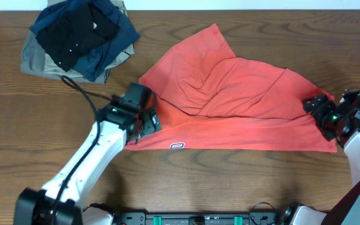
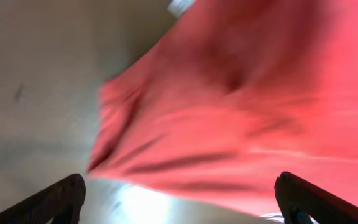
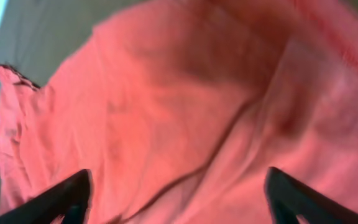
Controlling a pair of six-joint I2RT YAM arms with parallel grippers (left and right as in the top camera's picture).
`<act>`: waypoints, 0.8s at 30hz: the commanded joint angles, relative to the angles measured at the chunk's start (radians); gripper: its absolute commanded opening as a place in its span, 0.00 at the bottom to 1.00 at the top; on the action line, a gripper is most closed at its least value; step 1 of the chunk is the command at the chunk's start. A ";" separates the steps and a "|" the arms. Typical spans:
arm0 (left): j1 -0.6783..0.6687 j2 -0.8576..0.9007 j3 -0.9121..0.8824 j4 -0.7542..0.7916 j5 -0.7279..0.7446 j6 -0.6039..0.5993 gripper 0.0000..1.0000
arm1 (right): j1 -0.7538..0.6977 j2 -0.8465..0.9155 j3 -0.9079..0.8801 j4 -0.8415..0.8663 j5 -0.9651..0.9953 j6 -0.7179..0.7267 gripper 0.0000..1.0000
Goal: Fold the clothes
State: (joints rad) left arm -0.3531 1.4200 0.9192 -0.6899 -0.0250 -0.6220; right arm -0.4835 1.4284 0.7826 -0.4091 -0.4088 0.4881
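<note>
The coral-red T-shirt (image 1: 230,103) lies crumpled across the middle of the table, a small dark logo (image 1: 177,145) showing near its front edge. My left gripper (image 1: 144,122) sits at the shirt's left edge, open; in its wrist view the red cloth (image 2: 247,99) fills the space ahead and nothing lies between the fingers (image 2: 61,198). My right gripper (image 1: 320,114) is at the shirt's right edge, open over the fabric (image 3: 185,112), its fingers (image 3: 291,193) spread wide with cloth below them.
A pile of folded black, navy and khaki garments (image 1: 80,37) lies at the back left. Bare wooden table (image 1: 30,125) surrounds the shirt. A black cable (image 1: 83,94) runs from my left gripper back along the arm.
</note>
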 commanded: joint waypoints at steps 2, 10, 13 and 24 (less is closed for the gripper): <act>-0.014 -0.013 0.032 0.040 0.042 0.078 0.98 | 0.033 -0.012 0.010 -0.055 -0.021 0.039 0.99; -0.019 0.052 0.030 0.103 0.045 0.042 0.98 | 0.033 -0.012 0.010 -0.211 -0.021 0.039 0.99; -0.019 0.101 0.030 0.134 0.057 0.042 0.98 | 0.033 -0.012 0.010 -0.212 -0.012 0.039 0.99; -0.019 0.220 0.030 0.206 0.150 0.042 0.79 | 0.033 -0.012 0.010 -0.212 -0.010 0.039 0.99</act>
State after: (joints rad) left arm -0.3702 1.6321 0.9413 -0.4885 0.1040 -0.5911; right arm -0.4622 1.4284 0.7830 -0.6189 -0.4187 0.5163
